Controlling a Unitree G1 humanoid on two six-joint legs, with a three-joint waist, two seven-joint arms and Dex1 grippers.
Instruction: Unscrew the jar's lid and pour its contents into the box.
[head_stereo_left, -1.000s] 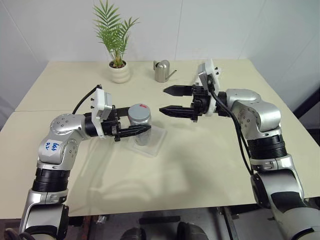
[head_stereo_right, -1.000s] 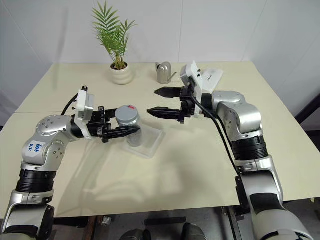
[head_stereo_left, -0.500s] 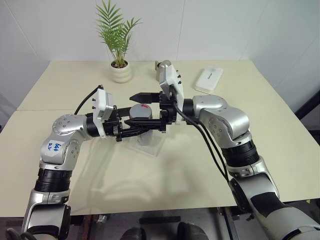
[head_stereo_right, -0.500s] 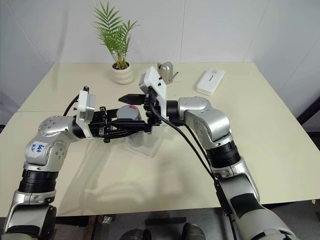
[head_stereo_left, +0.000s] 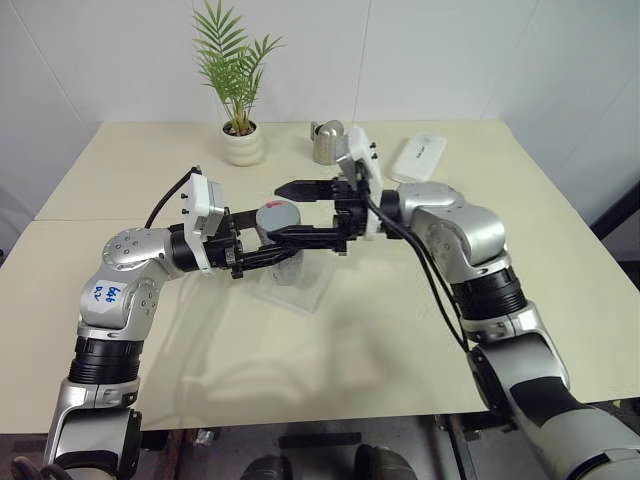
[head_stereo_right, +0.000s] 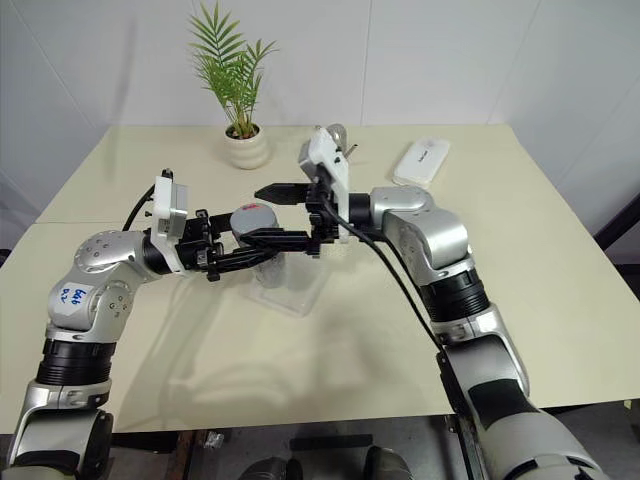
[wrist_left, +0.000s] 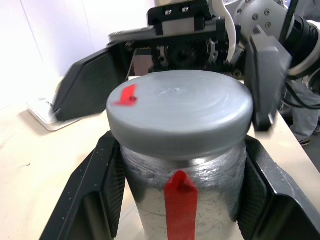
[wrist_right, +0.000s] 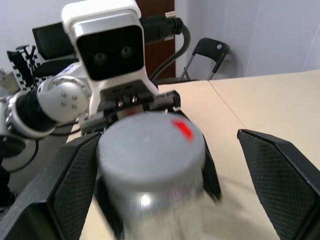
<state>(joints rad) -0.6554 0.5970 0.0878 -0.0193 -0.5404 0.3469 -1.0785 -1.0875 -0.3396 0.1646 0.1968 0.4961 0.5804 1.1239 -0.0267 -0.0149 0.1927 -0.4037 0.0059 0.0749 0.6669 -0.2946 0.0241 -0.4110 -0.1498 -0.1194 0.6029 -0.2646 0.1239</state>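
Left hand (head_stereo_left: 272, 252) grips the jar (head_stereo_left: 281, 262); right hand (head_stereo_left: 297, 213) open, level, straddling the lid (head_stereo_left: 277, 216).

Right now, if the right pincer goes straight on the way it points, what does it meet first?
Most likely the lid of the jar: the open right pincer already has a finger on each side of it. The left pincer holds the jar.

Bright even light, jar (wrist_right: 150, 170) seemingly blurred
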